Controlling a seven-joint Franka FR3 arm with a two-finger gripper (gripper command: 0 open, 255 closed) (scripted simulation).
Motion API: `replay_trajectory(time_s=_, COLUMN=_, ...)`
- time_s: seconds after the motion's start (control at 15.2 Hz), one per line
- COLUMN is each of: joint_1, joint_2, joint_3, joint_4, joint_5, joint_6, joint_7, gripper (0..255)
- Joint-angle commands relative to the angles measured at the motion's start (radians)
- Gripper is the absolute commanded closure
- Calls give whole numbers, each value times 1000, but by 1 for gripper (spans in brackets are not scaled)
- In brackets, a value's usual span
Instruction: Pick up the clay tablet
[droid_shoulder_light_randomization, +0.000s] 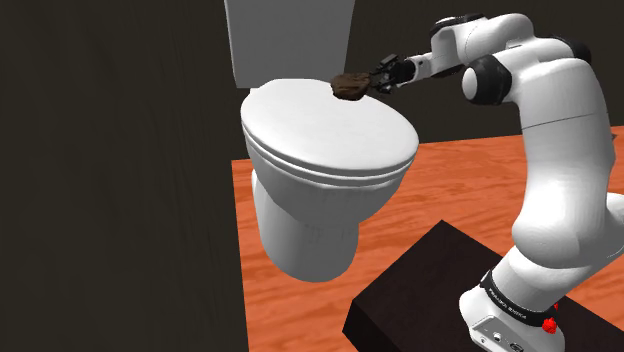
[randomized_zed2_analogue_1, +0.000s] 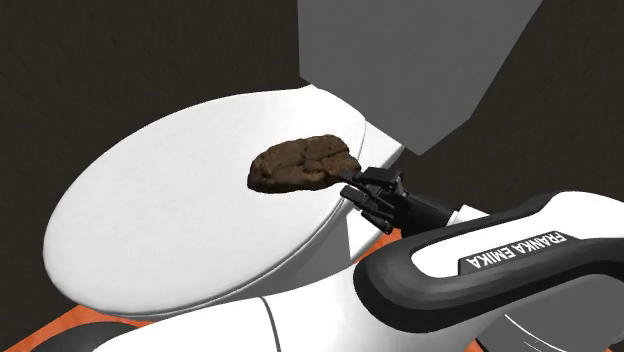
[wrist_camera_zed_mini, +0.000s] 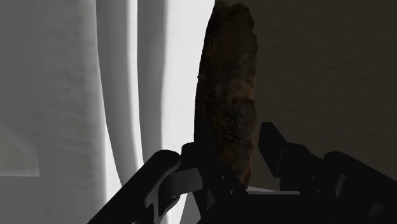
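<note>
The clay tablet (droid_shoulder_light_randomization: 349, 87) is a brown, lumpy, flat slab. It hangs by the rear edge of a white toilet lid (droid_shoulder_light_randomization: 320, 130), close over it. My black gripper (droid_shoulder_light_randomization: 372, 82) is shut on the tablet's end nearest the arm. In the second exterior view the tablet (randomized_zed2_analogue_1: 303, 163) lies flat above the lid (randomized_zed2_analogue_1: 180, 230), with the gripper (randomized_zed2_analogue_1: 355, 188) clasping its edge. The wrist view shows the tablet (wrist_camera_zed_mini: 227, 95) edge-on, pinched by the gripper (wrist_camera_zed_mini: 232, 153) between the two fingers (wrist_camera_zed_mini: 191, 162).
The toilet's tank (droid_shoulder_light_randomization: 290, 40) rises just behind the tablet. The bowl stands on an orange wooden floor (droid_shoulder_light_randomization: 460, 180). My dark stand (droid_shoulder_light_randomization: 430, 290) sits at the shoulder view's lower right. Dark walls close in behind and on that view's left.
</note>
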Motion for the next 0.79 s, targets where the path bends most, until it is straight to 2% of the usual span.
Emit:
replay_trajectory(time_s=0.0, joint_1=-2, joint_2=-10, joint_3=2, joint_4=13, joint_5=8, joint_6=-3, joint_7=24, gripper=255)
replay_trajectory(time_s=0.73, joint_1=-23, joint_2=-32, joint_3=12, joint_4=87, joint_5=46, joint_6=-20, joint_7=127, gripper=255)
